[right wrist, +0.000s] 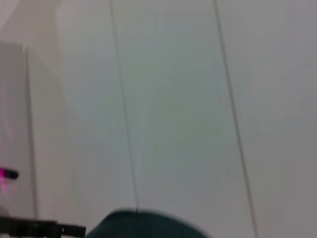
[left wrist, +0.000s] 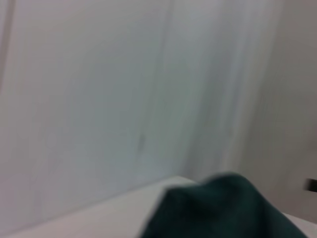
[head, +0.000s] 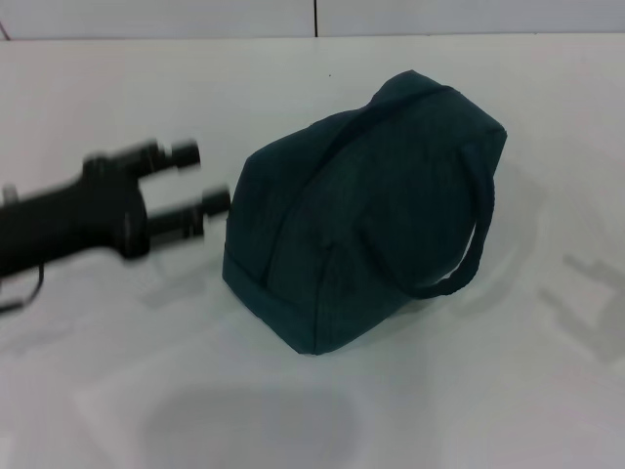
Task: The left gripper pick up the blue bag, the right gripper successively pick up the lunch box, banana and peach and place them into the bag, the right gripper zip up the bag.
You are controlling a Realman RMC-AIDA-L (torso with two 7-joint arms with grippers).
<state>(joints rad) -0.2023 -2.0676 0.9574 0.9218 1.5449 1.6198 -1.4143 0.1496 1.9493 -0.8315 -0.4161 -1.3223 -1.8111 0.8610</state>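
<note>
So the left gripper (head: 200, 186) sits out at 9 o'clock of the blue bag (head: 361, 205), fingers spread with a clear gap, holding nothing and just short of the fabric. The bag rests mid table (head: 117, 391), bulging and apparently zipped, with a strap handle (head: 469, 254) looping off at 3 o'clock. It looks like soft cloth that'll sag and fold under a pinch, probably with some weight if the food's inside, so the handle or top seam seems the safest hold. The head view shows the whole layout. The left wrist view only catches the bag's top (left wrist: 223, 208) against a wall, and the right wrist view just a sliver of it (right wrist: 143, 225). Right gripper isn't visible in the head view.
</note>
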